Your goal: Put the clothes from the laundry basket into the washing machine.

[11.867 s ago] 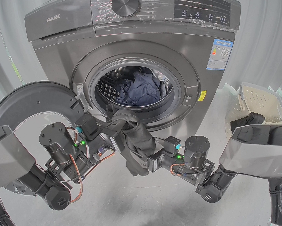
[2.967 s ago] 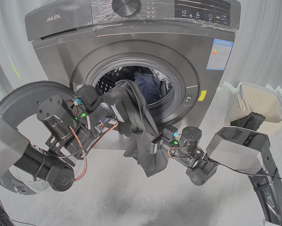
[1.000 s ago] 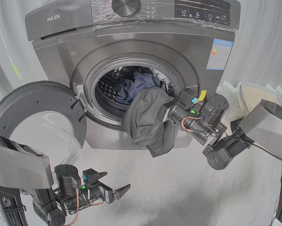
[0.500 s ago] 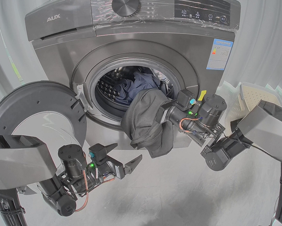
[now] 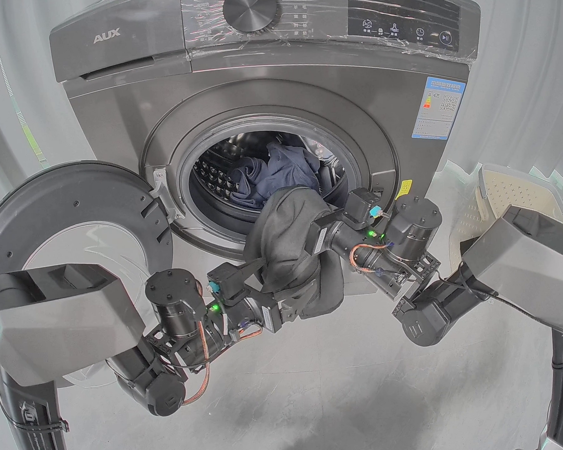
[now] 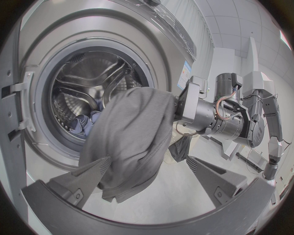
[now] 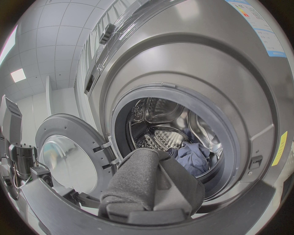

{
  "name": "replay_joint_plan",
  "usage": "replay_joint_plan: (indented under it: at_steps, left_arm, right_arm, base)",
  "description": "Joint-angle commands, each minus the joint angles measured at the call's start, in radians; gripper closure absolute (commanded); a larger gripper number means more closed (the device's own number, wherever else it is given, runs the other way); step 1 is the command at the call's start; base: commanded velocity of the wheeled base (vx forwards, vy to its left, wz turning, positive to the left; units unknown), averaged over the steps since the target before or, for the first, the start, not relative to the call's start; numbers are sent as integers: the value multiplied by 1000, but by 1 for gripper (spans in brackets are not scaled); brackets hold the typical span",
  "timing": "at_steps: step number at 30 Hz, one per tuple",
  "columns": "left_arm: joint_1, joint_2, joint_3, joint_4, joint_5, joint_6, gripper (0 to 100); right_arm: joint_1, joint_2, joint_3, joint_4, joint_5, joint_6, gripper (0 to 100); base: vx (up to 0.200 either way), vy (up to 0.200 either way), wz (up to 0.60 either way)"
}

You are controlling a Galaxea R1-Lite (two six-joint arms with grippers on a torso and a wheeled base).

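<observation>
RISK, DROP: garment (image 5: pixel 283 260) hangs more outside the drum (image 5: pixel 219 172) than in. If R gripper (image 5: pixel 307 233) lets go here, the hanging weight prob. drags it off the lip (image 5: pixel 216 233) and down to the floor (image 5: pixel 303 390).
RISK, WEAK PINCH: L gripper (image 6: pixel 148 160) sits low, in front of the garment's tail. Closing from here may catch only a thin fold or nothing, so the tail wouldn't be lifted into the drum.
RISK, CLASH: both grippers crowd one spot at the mouth of the washer (image 5: pixel 132 118). An upward move by L could knock R's wrist or scrape the front panel.
RISK, SNAG: any cloth left lying across the lip would likely foul the door (image 5: pixel 74 202) when it's shut.
R SIDE: fingers closed on the garment and mostly buried in it. Cloth drapes over and round them, bunched at the tip.
L SIDE: L fingers (image 6: pixel 92 174) spread wide, gripping nothing. The tail hangs down between them. One finger is right at the cloth's edge, the other well apart from it.
GARMENT POSN: at the drum mouth, top fold just over the lip, in front of the blue clothes (image 5: pixel 278 169) lying deeper inside. The tail is outside, near the washer front and off the floor.
</observation>
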State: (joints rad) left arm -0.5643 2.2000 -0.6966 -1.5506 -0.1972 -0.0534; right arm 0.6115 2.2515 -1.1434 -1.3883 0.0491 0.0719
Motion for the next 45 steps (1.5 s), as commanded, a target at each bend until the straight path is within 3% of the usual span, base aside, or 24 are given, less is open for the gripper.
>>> replay_joint_plan:
  at_steps: [1, 9, 18, 36, 40, 43, 45]
  left_arm:
    - [-20, 58, -57, 0, 2, -2, 0]
    - [0, 165, -182, 3, 5, -2, 0]
    - [61, 214, -274, 6, 24, -2, 0]
    - [60, 253, -353, 7, 53, -2, 0]
    - [63, 248, -362, 6, 55, -13, 0]
    - [66, 239, -380, 3, 91, -52, 0]
    - [67, 227, -379, 1, 94, -59, 0]
  right_arm:
    - [16, 23, -16, 0, -3, 0, 100]
    - [37, 2, -7, 2, -23, 0, 100]
    - [88, -70, 76, 8, -51, 6, 100]
    - [126, -76, 105, 0, -52, 31, 100]
    - [125, -76, 103, 0, -52, 35, 100]
    - [122, -76, 106, -6, -52, 40, 100]
    - [114, -78, 110, -8, -52, 45, 100]
  base:
    - [0, 0, 0]
    - [0, 0, 0]
    - [0, 0, 0]
    - [0, 0, 0]
    - [0, 0, 0]
    - [0, 0, 0]
    - [0, 0, 0]
